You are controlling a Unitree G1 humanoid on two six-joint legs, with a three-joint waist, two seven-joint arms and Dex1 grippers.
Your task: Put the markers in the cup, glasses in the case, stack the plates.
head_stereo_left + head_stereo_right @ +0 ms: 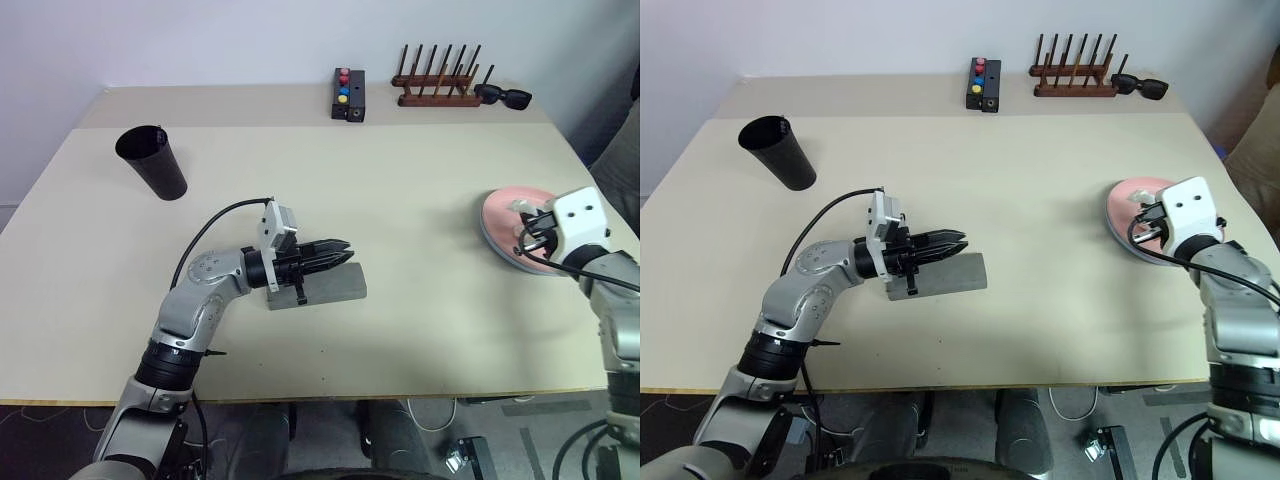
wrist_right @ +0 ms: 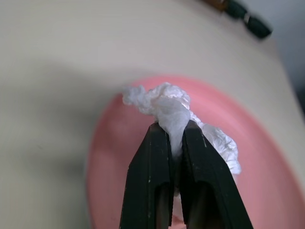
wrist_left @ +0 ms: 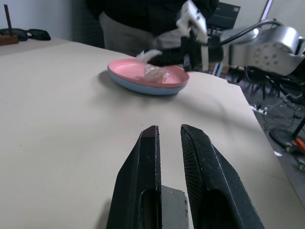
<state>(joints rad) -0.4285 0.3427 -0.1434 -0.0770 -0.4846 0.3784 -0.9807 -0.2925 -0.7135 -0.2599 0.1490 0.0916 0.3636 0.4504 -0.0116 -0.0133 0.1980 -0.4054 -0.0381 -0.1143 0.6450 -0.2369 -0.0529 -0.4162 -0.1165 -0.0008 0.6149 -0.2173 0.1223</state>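
Plates (image 3: 147, 83) sit stacked near the table's (image 1: 400, 200) right edge, pink on blue. Right gripper (image 2: 170, 131) pinches a crumpled white wrapper (image 2: 164, 102) over them. Left gripper (image 3: 167, 136), fingers slightly apart, hovers above the closed grey case (image 1: 335, 285) near the front edge. Black cup (image 1: 152, 162) stands toward the back-left corner.

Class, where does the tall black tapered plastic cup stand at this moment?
In the head views, the tall black tapered plastic cup stands upright at the table's far left, well beyond the left gripper.
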